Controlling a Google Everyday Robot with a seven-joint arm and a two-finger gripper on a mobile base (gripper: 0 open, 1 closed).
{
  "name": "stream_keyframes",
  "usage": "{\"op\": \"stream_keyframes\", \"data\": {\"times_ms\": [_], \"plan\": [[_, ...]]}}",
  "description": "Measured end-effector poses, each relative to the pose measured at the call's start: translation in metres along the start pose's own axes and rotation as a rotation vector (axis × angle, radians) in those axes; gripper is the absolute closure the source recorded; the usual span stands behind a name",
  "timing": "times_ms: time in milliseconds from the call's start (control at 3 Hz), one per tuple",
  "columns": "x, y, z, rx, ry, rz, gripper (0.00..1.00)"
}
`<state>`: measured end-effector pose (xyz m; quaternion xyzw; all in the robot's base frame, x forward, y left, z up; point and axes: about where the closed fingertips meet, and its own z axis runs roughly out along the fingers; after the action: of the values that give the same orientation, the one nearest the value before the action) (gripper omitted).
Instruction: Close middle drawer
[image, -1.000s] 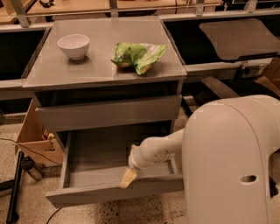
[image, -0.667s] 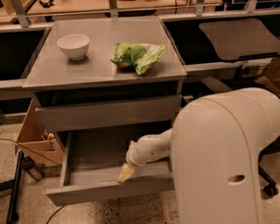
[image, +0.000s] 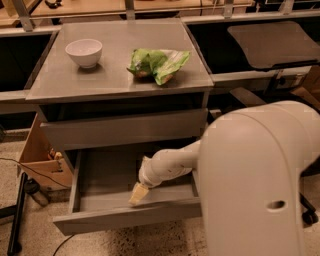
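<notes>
The middle drawer (image: 100, 180) is pulled well out from under the grey cabinet. It is wide and shallow, with a flat grey floor and a low plain front panel (image: 125, 218). My gripper (image: 138, 194), with a yellowish tip, reaches down inside the drawer and sits just behind the front panel, right of its middle. My white arm (image: 170, 165) runs from it to the right into my large white body (image: 260, 180), which hides the drawer's right end. The drawer looks empty apart from the gripper.
The closed drawer with the taller front (image: 125, 129) sits above. On the cabinet top (image: 115, 80) stand a white bowl (image: 84, 52) and a green bag (image: 157, 62). A cardboard box (image: 37, 160) and cables lie on the floor at left.
My gripper has shifted slightly left and back inside the drawer, and my body fills more of the right side. The drawer stays pulled out about as far.
</notes>
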<state>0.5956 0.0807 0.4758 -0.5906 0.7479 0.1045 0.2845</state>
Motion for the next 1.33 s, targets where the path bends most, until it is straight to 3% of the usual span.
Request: {"op": "stream_keyframes", "data": {"times_ms": [333,667,1000,1333], "plan": [[-0.009,0.008,-0.030,-0.077,-0.034,-0.004,0.00],[0.001,0.030,-0.041,-0.204,0.009,0.010,0.00],[0.032,0.043,-0.034,-0.296,0.072,0.060,0.00],[0.088,0.052,-0.011,-0.354,0.154,0.146,0.00]]}}
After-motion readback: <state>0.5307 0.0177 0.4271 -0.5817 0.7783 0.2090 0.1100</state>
